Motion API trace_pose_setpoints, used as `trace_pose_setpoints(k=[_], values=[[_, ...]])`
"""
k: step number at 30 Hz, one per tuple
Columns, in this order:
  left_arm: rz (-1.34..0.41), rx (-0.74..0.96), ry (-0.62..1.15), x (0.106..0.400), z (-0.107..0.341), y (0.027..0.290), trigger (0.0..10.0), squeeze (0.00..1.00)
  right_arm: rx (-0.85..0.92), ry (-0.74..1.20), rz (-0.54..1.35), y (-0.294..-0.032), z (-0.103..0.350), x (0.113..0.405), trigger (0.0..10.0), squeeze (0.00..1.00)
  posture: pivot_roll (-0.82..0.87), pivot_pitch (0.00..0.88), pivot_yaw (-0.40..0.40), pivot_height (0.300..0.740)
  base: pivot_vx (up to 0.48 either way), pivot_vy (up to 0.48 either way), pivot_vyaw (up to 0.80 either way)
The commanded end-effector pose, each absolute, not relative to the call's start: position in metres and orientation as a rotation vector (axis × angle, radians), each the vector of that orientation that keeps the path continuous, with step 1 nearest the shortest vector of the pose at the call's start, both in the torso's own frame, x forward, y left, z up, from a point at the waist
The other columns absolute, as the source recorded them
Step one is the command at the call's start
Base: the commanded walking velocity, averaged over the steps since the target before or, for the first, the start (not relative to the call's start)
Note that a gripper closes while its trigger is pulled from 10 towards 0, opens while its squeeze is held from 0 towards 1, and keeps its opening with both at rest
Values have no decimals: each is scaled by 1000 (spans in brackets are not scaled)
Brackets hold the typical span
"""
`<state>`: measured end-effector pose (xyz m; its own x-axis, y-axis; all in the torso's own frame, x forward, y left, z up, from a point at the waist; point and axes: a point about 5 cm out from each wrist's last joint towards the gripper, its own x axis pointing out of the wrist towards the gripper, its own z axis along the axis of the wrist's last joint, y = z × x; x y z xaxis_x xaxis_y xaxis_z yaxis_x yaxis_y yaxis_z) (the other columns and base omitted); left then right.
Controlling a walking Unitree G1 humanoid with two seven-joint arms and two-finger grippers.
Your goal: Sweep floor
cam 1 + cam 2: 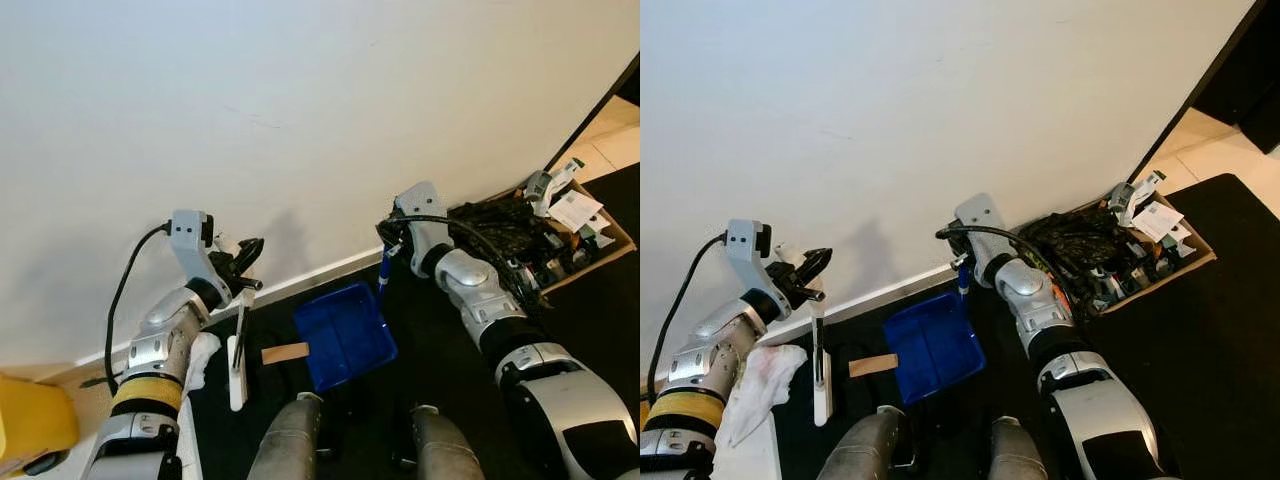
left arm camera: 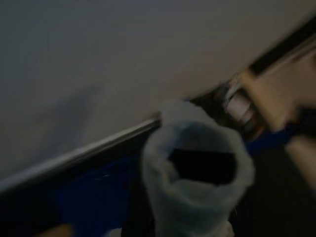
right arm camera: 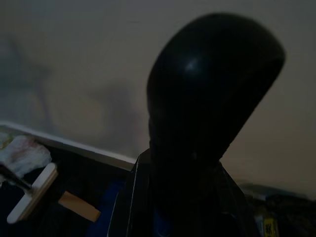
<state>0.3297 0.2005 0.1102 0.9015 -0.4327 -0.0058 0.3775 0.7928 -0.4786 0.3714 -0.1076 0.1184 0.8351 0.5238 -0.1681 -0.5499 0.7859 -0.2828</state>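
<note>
My left gripper (image 1: 248, 262) has its two black fingers spread well apart around the top of a long white brush handle (image 1: 239, 345), which hangs down from my fingertips to the dark floor mat (image 1: 440, 345) at its lower end. Just beside my left forearm, well behind those fingers, a crumpled white cloth (image 1: 760, 385) lies by the mat's edge. Below and just past my left fingertips, toward my other hand, a small flat brown piece of cardboard (image 1: 285, 352) rests on the mat, touching or nearly touching the open lip of the square blue plastic dustpan (image 1: 345, 335). My right gripper (image 1: 388, 262) holds the dustpan's blue upright handle (image 1: 383, 272) from above, fingers pinched shut on it as far as I can judge, with the pan flat on the mat straight below them, close to the white baseboard (image 1: 320, 270). Beyond my right arm, well clear of both sets of fingers, sits an open cardboard box of tangled cables and papers (image 1: 545, 230). To do this well, I should keep the pan's lip pressed flat to the mat with my right fingers while my left draws the brush in a short, low stroke behind the cardboard, pushing it over the lip rather than flicking it aside.
</note>
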Motion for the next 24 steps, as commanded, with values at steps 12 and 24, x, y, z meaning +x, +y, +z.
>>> trace_pose_setpoints(k=[12, 24], values=[[-437, -974, 305, 322, 69, 151, 10000, 0, -339, 184, 686, -103, 111, 370, 10000, 0, 128, 334, 63, 740, 0, 0, 0], [-232, -1339, 140, 320, 71, 144, 10000, 0, -331, 234, 659, -109, 100, 366, 10000, 0, 113, 339, 59, 740, 0, 0, 0]])
